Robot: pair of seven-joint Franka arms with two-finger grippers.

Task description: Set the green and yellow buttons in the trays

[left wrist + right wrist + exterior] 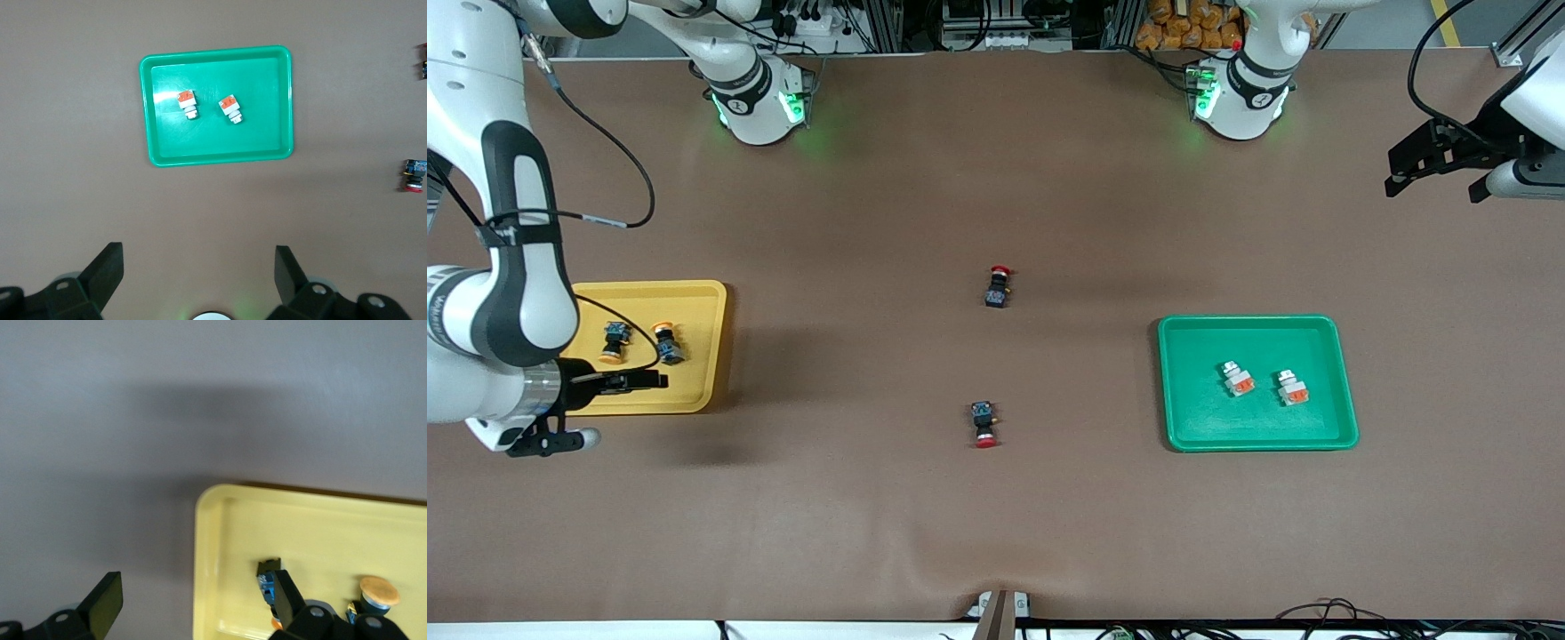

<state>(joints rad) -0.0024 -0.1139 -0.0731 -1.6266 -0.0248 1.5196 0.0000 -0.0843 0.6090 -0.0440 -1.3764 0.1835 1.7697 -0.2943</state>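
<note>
Two orange-capped buttons (640, 342) in yellow tray (694, 298), two whitish buttons (1263, 382) in green tray (1316, 324)

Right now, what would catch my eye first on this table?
Two bright trays: a yellow tray at the right arm's end holding two orange-capped buttons, and a green tray toward the left arm's end holding two whitish buttons. Between them, two red-capped buttons lie on the bare table.

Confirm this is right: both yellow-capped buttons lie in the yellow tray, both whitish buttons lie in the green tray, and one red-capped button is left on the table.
One detail is wrong: two red-capped buttons are left on the table, not one, as the front view shows. The yellow-capped buttons do lie in the yellow tray, the whitish buttons in the green tray.
</note>
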